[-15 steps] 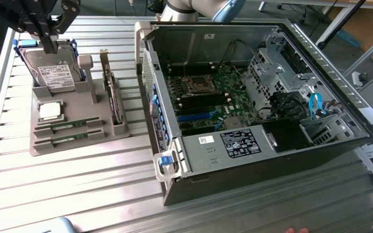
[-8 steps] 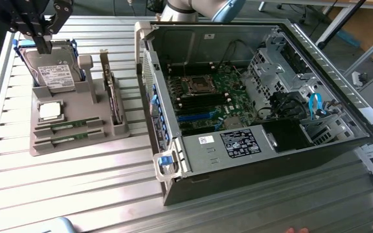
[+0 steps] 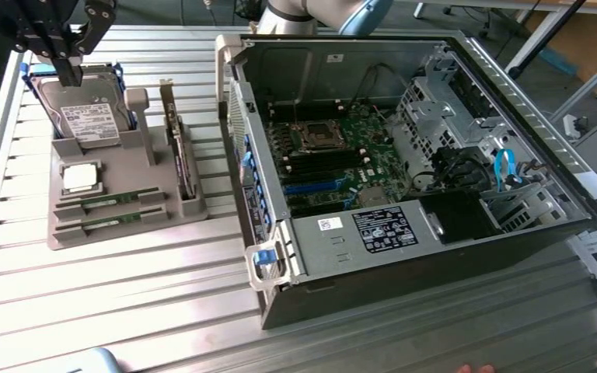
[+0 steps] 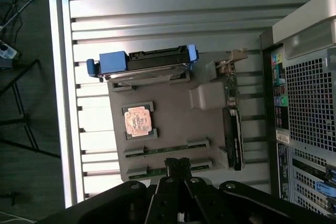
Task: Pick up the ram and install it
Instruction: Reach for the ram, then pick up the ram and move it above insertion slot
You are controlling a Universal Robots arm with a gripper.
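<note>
1. Ribbed aluminium table (image 3: pixel 122 311): spreads under the gripper and everything listed here.
2. Open black-and-grey metal computer case (image 3: pixel 309 256): lies on its side, well apart from the gripper, towards the exterior view's right. Its green motherboard (image 3: pixel 356 148) is exposed.
3. Grey moulded plastic parts tray (image 3: pixel 71 237): below the gripper, with a clear air gap between them.
4. Silver hard drive in a blue carrier (image 3: pixel 91 116): stands on edge at one end of the tray.
5. Dark expansion card with a metal bracket (image 3: pixel 179 155): upright along the tray edge nearest the case.
6. Long, thin green ram sticks (image 3: pixel 106 200): two lie side by side in slots at the tray end away from the hard drive, low beneath the fingertips. In the wrist view (image 4: pixel 165 150) they sit just past the fingertips. Neither is touched.
7. Square silver processor chip (image 3: pixel 81 177): between the hard drive and the ram.
8. Black gripper (image 4: pixel 178 163): clenched, holding nothing.

Handling note: the jaws would probably need to open before descent and straddle one stick across its thin faces. Staying clear of its neighbour and the tray clips matters.

Pose: the wrist points straight down, high over the tray.
</note>
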